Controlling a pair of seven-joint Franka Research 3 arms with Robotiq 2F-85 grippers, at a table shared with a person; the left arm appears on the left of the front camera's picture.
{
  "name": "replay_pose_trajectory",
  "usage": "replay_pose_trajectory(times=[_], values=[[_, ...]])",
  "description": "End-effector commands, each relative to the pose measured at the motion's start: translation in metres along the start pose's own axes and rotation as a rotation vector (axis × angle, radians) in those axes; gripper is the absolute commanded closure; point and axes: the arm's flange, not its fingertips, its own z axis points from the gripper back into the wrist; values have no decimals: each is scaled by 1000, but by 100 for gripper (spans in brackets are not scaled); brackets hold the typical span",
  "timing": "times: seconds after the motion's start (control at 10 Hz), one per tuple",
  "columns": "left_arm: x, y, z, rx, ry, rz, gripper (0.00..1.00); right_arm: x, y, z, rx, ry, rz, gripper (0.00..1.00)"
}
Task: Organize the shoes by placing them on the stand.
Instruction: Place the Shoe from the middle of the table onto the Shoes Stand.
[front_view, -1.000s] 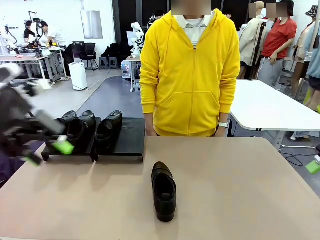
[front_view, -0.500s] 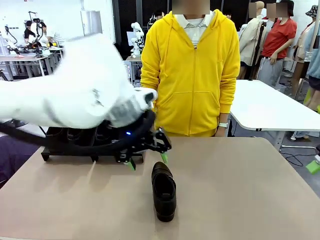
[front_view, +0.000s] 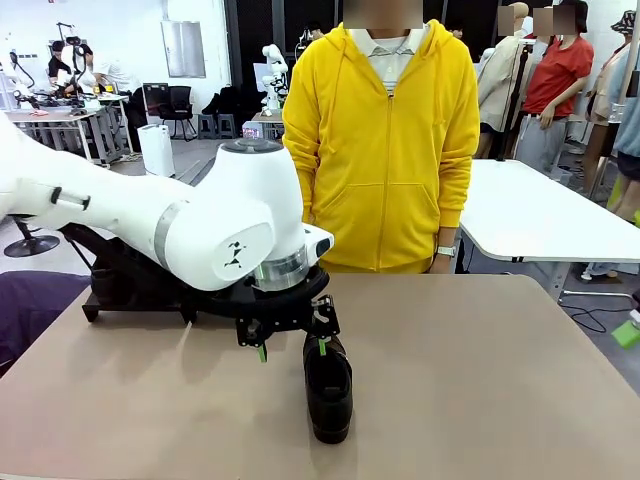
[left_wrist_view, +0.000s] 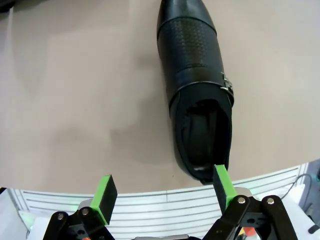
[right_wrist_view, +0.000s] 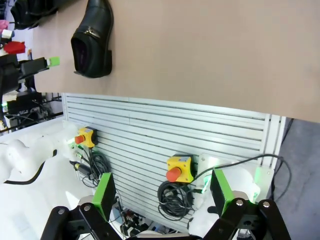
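Left end effector (front_view: 290, 348) open (wide) over shoe (front_view: 328, 388), stand (front_view: 130, 290) behind

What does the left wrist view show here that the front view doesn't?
Left wrist view alone: the shoe's side buckle, with one green finger pad by its heel and the other wide of it over bare table. Front view alone: the stand behind the left arm, and the person. Both: the shoe on the table, with the left gripper open.
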Motion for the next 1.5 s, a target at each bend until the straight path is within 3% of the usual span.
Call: replay_pose_trajectory(times=[0.0, 0.2, 0.7, 0.8, 0.9, 1.4], values=[[8, -11, -26, 13, -18, 7, 0, 0, 1, 1, 24, -3, 23, 0], [12, -10, -56, 42, 30, 10, 0, 0, 1, 1, 24, -3, 23, 0], [17, -13, -86, 65, -41, -29, 0, 0, 1, 1, 24, -3, 23, 0], [17, -13, -86, 80, -46, -22, 39, 0, 1, 1, 24, -3, 23, 0], [18, -14, -86, 80, -41, -19, 98, 0, 1, 1, 24, -3, 23, 0], [19, -10, -83, 114, -73, -12, 100, 0, 1, 1, 24, -3, 23, 0]])
